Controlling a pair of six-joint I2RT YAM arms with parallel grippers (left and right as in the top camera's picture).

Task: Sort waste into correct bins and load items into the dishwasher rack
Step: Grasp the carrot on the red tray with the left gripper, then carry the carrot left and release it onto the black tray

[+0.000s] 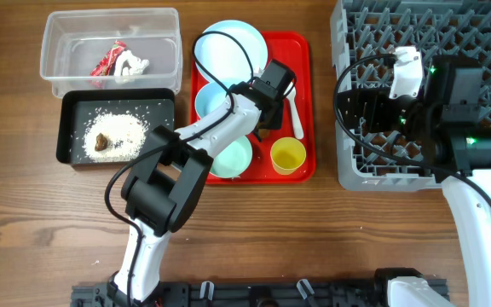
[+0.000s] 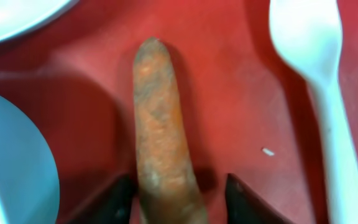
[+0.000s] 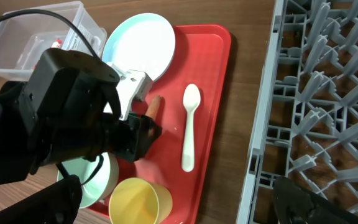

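one orange-brown carrot piece (image 2: 160, 124) in play, flat on the red tray (image 2: 229, 74), just right of the pale blue bowl (image 2: 11, 174) and left of the white plastic spoon (image 2: 309, 62), touching neither. long axis roughly near to far, about parallel with the spoon, rounded tip toward the far side and the pale blue plate (image 2: 5, 12). near end down between the fingers of the left gripper (image 2: 179, 180): jaws partway apart, straddling the piece crosswise, left finger close beside it, a wider strip of red showing on the right, so not clamped yet. dull-skinned and cooked-looking, so judged soft, light and a little greasy; liable to squash or squirt out lengthwise under a hard pinch. best taken across the width with gentle pressure, nearer the middle than this end, to stop it drooping or pivoting. thicker end hard to call from the wrist view, with perspective swelling the near part. judged bound for the shallow black tray (image 1: 71, 115) well to the left, holding rice grains (image 1: 122, 128) and a dark lump (image 1: 102, 142), rather than the clear plastic tub (image 1: 54, 51) with the wrapper (image 1: 109, 61). right gripper (image 1: 358, 115) spread wide and empty, over the dishwasher rack (image 1: 356, 26).
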